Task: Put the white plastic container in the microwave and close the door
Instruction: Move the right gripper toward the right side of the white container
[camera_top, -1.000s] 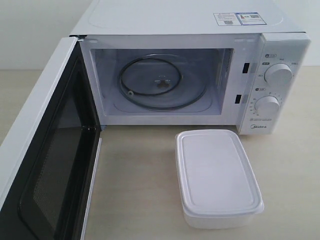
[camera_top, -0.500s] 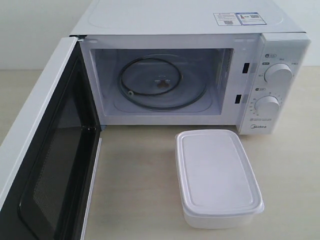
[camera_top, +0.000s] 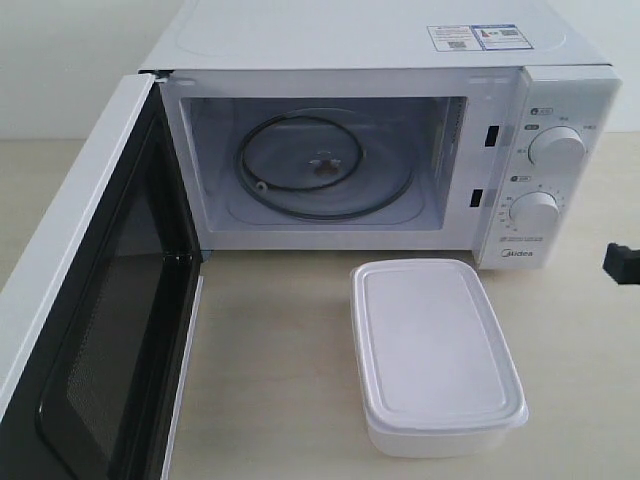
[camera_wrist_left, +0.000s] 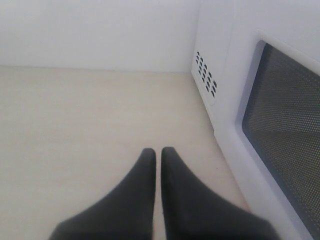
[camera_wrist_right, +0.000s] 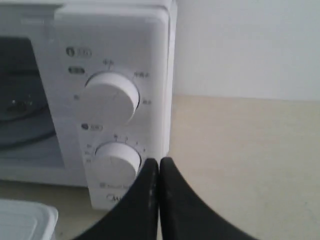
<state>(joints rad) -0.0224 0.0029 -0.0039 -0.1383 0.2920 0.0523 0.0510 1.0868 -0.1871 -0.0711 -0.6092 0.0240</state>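
The white plastic container (camera_top: 435, 352) sits lidded on the table in front of the microwave (camera_top: 400, 150), below its dials; one corner of the container (camera_wrist_right: 25, 218) shows in the right wrist view. The door (camera_top: 90, 300) stands swung wide open at the left, and its window side (camera_wrist_left: 282, 125) shows in the left wrist view. Inside, the glass turntable (camera_top: 320, 165) is bare. My right gripper (camera_wrist_right: 159, 161) is shut and empty, right of the dials; its black tip (camera_top: 620, 262) pokes in at the exterior view's right edge. My left gripper (camera_wrist_left: 157, 150) is shut and empty beside the door's outer face.
Pale wooden tabletop (camera_top: 270, 360) runs between the open door and the container. A white wall (camera_wrist_left: 100, 30) stands behind. The two dials (camera_wrist_right: 112, 97) face the right wrist camera at close range.
The right gripper's black tip has come into the exterior view at the right edge. Container, microwave and door have not moved.
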